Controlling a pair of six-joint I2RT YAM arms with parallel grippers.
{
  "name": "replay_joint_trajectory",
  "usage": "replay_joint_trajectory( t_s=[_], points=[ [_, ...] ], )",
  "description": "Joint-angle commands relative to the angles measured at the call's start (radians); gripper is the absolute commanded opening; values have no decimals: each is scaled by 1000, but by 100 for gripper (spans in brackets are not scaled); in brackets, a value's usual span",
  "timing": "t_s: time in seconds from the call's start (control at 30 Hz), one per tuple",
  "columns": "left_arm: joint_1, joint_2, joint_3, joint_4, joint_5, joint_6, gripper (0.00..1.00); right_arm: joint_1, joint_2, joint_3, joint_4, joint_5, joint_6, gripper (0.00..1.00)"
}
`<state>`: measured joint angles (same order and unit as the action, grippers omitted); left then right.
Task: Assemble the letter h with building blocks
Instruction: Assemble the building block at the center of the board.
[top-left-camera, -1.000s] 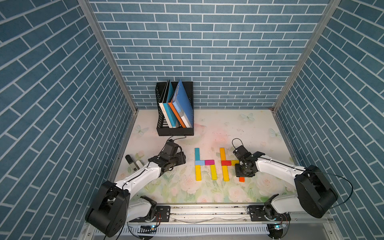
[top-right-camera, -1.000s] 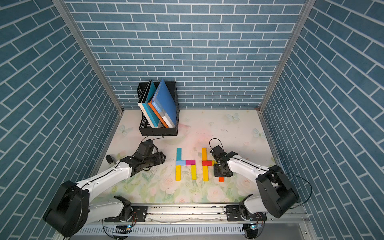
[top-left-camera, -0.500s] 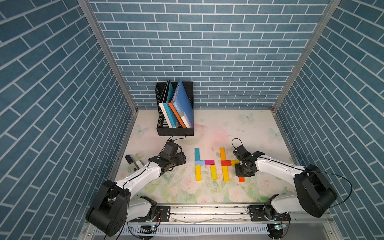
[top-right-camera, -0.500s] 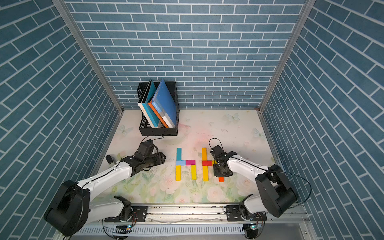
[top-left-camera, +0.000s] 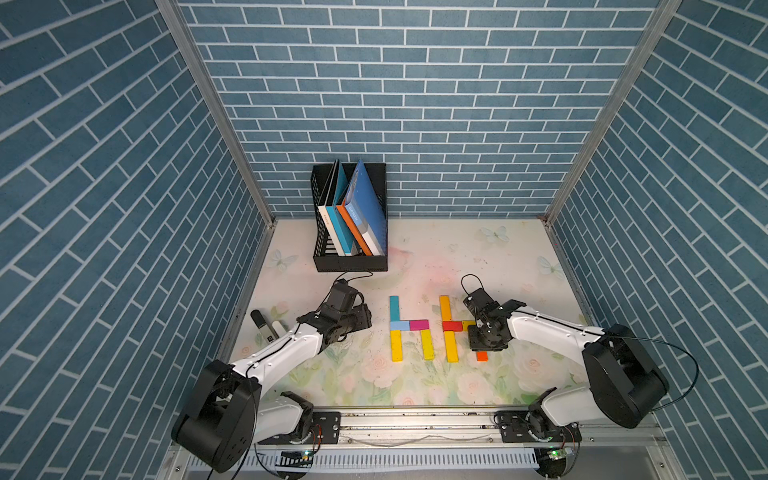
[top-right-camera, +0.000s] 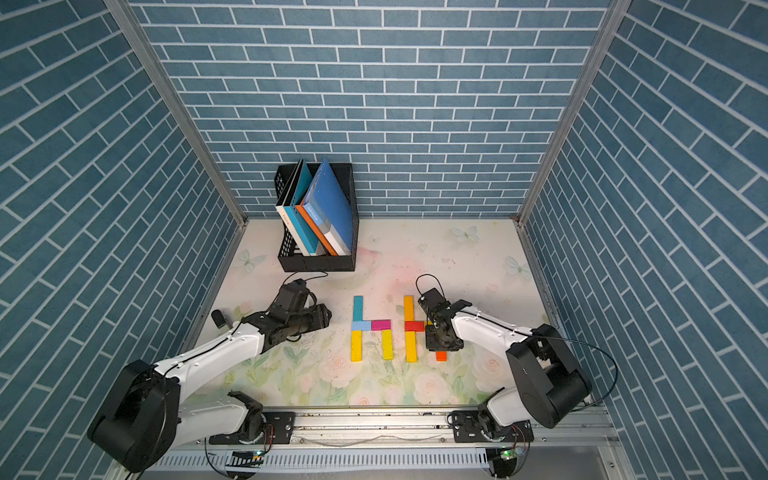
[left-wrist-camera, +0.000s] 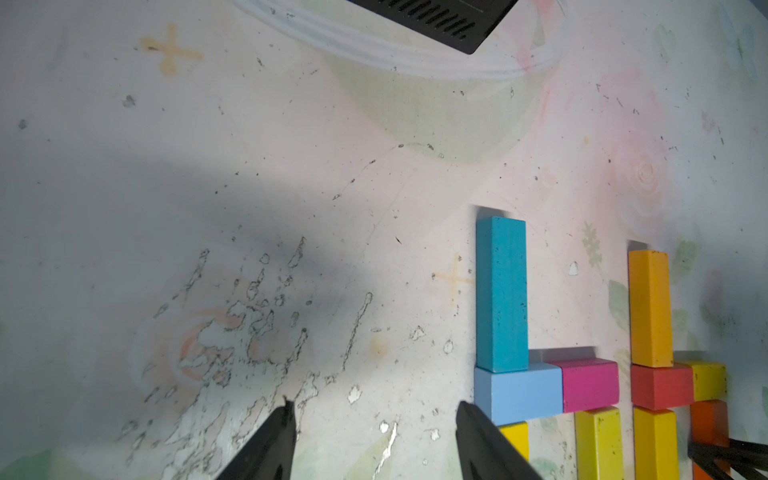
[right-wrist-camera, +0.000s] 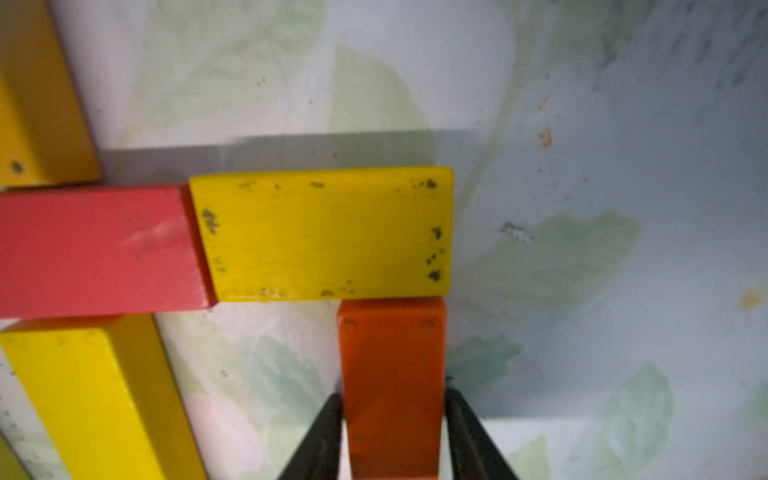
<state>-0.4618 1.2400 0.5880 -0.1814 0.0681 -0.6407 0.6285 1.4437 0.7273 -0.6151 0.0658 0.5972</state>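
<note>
In a top view the finished h (top-left-camera: 400, 325), made of teal, light blue, magenta and two yellow bars, lies flat on the counter (top-left-camera: 457, 257). Just beside it the second h (top-left-camera: 452, 326) shows its stem and red crossbar. Its last leg, the orange block (top-left-camera: 481, 356), pokes out from under the right end effector (top-left-camera: 482, 349). Blue brick-patterned walls (top-right-camera: 415, 104) close in three sides, and a black file rack (top-right-camera: 318, 262) of books (top-right-camera: 328, 203) stands at the back. The left wrist view shows the left end effector (left-wrist-camera: 374, 409) spread and empty beside the finished h, over scuffed, flaking floral print. In the right wrist view the orange block butts against the short yellow bar (right-wrist-camera: 324, 232), with the jaws close against both its flanks. Whether they clamp it or merely straddle it I cannot tell. The build looks all but done, with only letting go and backing off left.
</note>
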Motion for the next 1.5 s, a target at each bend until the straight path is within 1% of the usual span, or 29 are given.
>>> replay_joint_trajectory(
  t_s=[0.0, 0.13, 0.37, 0.67, 1.2, 1.23, 1.3, 1.33, 1.4, 1.47],
  points=[
    [-4, 8, -3, -7, -12, 10, 67, 3, 7, -14, -9, 20, -9, 49],
    [-4, 5, -6, -7, -11, 11, 67, 3, 0, -7, -11, 23, -9, 48],
    [-4, 5, -5, -8, -13, 11, 67, 4, 13, 0, -7, 29, -13, 41],
    [-3, 7, -1, -9, -13, 13, 67, 4, 28, 6, -12, 47, -17, 38],
    [-3, 6, 3, -17, -15, 15, 67, 3, 42, 18, -12, 52, -26, 36],
    [-4, 7, 4, -17, -16, 16, 67, 3, 43, 18, -12, 47, -27, 38],
    [-4, 6, 2, -17, -15, 15, 67, 4, 35, 19, -10, 38, -33, 44],
    [-3, 3, 1, -17, -15, 15, 67, 3, 27, 22, -15, 36, -35, 50],
    [-4, -1, 0, -19, -12, 16, 67, 4, -2, 30, -21, 28, -37, 65],
    [-4, -8, 3, -25, -5, 15, 67, 4, -39, 54, -39, 26, -37, 70]
  ],
)
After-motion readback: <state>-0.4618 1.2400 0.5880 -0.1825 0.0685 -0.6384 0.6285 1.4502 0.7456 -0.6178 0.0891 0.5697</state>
